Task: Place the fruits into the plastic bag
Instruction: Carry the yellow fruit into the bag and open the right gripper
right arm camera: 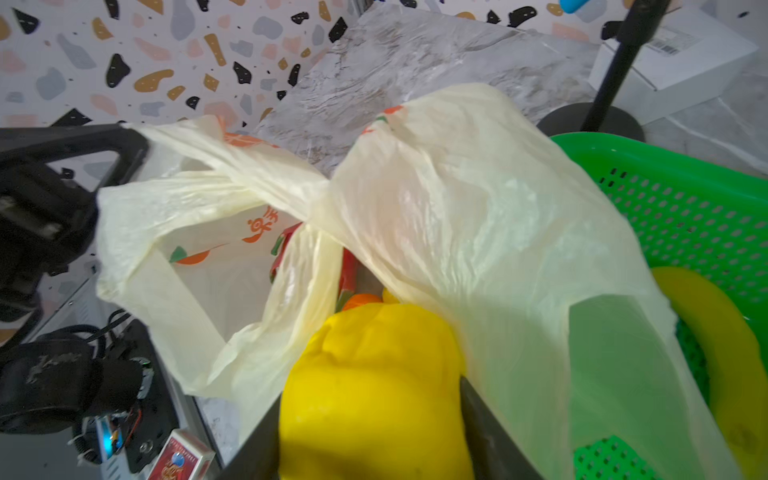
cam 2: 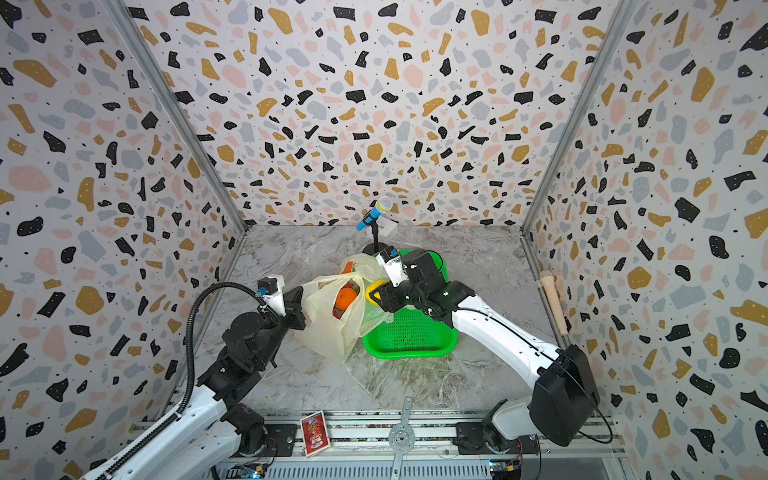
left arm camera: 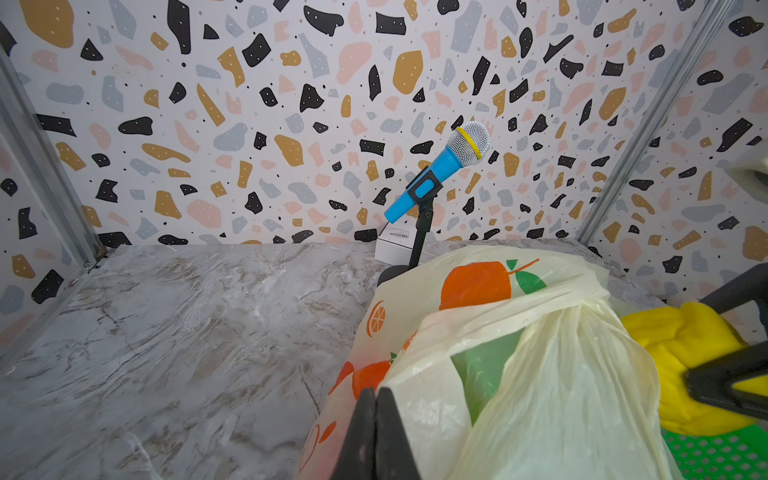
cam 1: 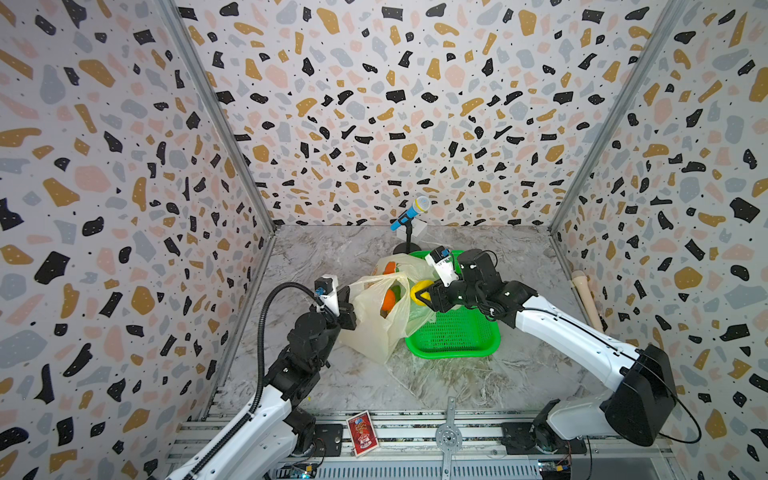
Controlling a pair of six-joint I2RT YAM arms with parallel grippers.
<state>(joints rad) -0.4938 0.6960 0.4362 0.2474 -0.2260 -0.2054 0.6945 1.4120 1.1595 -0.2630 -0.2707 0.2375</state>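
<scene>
1 plastic bag (cam 1: 374, 328) | 1 basket (cam 1: 453, 336) | 1 banana (right arm camera: 715, 345) | 1 yellow fruit (right arm camera: 374, 374)

The plastic bag (cam 1: 374, 328), thin translucent cream-yellow film printed with oranges, slumps on the desk (cam 1: 332, 257) with its mouth gaping upward and one side draped into the green basket (cam 1: 457, 336). Inside it are an orange (cam 1: 389, 300), a green fruit (cam 1: 399, 292) and something red (right arm camera: 348, 266). A lumpy yellow fruit (right arm camera: 374, 365) hangs at the mouth, clamped in the right gripper (cam 1: 423, 296). A curved yellow fruit (right arm camera: 715, 332) lies in the basket.
</scene>
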